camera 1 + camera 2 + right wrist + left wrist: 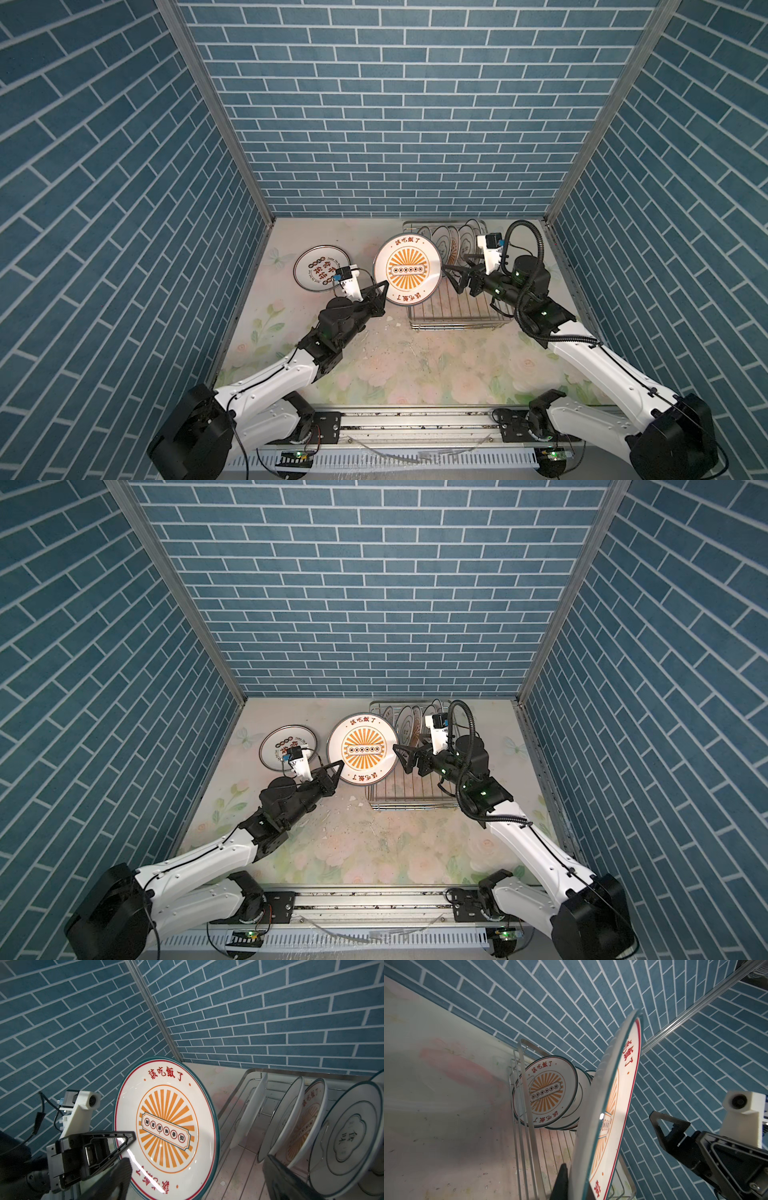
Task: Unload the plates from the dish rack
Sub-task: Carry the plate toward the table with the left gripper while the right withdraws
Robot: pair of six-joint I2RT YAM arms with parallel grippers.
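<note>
Since the sunburst plate hangs from one arm only, I log the step in hand as carrying it off the dish rack and laying it down. Item, both top views: the sunburst plate stands tilted over the rack's left rail. The left gripper is clamped on the plate's rim on the side away from the rack. The right gripper is spread wide over the rack floor, just beside the plate's opposite rim and apparently not touching it. A flat plate lies on the table well left of the rack, and the racked plates lean in the prongs at the rack's far end. Item, left wrist view: the sunburst plate shows nearly edge-on, pinched low on the rim by my dark fingers, with the rack's rail well below it. I judge that I can swing the plate outward now, as its lower edge is already above that rail. Item, right wrist view: the left gripper bites only a narrow strip of rim, so I would move slowly and keep the wrist level until the plate is past the side of the rack. I would then lower it flat beside or onto the flat plate, and hold the opened right gripper back among the racked plates meanwhile.
</note>
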